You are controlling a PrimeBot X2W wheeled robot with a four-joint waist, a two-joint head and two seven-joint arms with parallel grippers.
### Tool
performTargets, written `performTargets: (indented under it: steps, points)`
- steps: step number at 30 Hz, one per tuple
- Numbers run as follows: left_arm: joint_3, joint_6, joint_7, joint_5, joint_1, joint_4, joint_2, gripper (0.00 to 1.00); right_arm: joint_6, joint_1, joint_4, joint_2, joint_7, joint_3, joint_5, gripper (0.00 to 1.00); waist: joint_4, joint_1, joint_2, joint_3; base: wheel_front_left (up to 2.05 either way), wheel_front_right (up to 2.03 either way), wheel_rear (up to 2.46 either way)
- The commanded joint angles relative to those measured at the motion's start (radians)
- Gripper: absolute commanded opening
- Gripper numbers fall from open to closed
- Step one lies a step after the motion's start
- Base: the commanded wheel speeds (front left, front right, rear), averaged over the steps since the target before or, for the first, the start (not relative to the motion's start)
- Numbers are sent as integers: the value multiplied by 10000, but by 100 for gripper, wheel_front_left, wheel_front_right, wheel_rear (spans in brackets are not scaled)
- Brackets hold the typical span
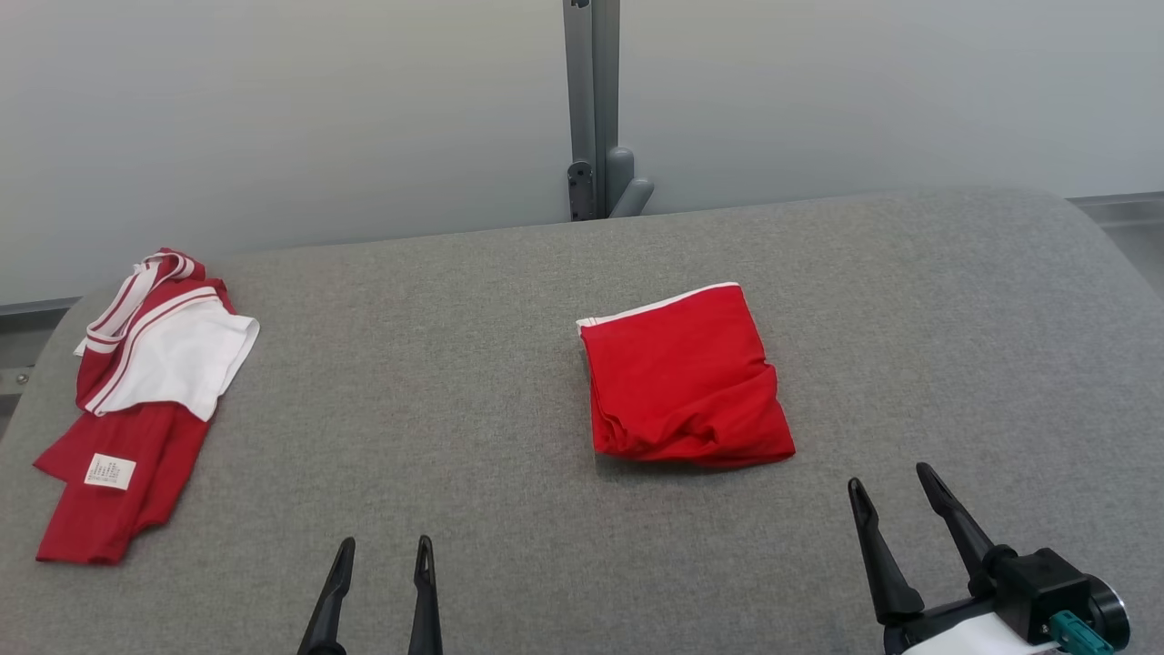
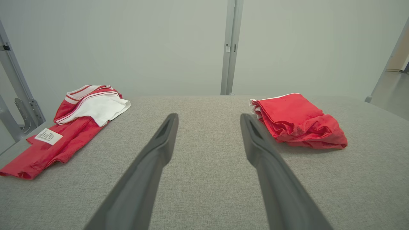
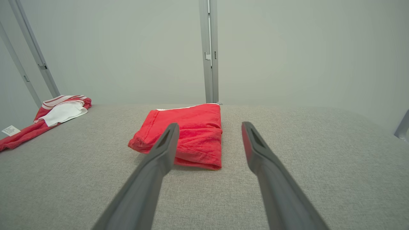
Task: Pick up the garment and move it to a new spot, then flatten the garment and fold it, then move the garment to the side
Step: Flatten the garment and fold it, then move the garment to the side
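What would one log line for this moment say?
left gripper: open, empty | right gripper: open, empty | folded garment: centre of table | second garment: crumpled, table's left

folded garment [image 1: 687, 377]: frame centre, on table [image 1: 436, 382] | loose garment [image 1: 136, 400]: left edge of table | post [image 1: 591, 109]: top centre, behind table | left gripper [image 1: 386, 541]: bottom, left of centre | right gripper [image 1: 888, 475]: lower right

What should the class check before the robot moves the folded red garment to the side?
1. The folded red garment lies on the grey table: ok.
2. Its near edge is smooth: not ok, bunched.
3. The left gripper has fingers apart, empty: ok.
4. The right gripper has fingers apart, empty: ok.
5. The red-and-white garment lies apart, at the left: ok.
6. Inner layers aligned: cannot tell.
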Motion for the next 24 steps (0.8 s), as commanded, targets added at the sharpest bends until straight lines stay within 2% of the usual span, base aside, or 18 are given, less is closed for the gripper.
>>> performTargets:
  steps: [1, 16, 24]
  points:
    - [39, 67, 3, 15, 17, 19, 21, 100, 0, -52, 34, -7, -31, 1, -55, 100, 2, 0, 0, -1, 0, 0, 0]
    - [287, 410, 3, -786, -316, -49, 21, 100, 0, -96, 289, 158, -31, 267, 192, 100, -72, 0, 0, 63, 0, 0, 0]
    - [363, 389, 3, -946, -382, -26, 21, 100, 0, -163, 357, 242, -31, 203, 447, 100, -49, 0, 0, 84, 0, 0, 0]
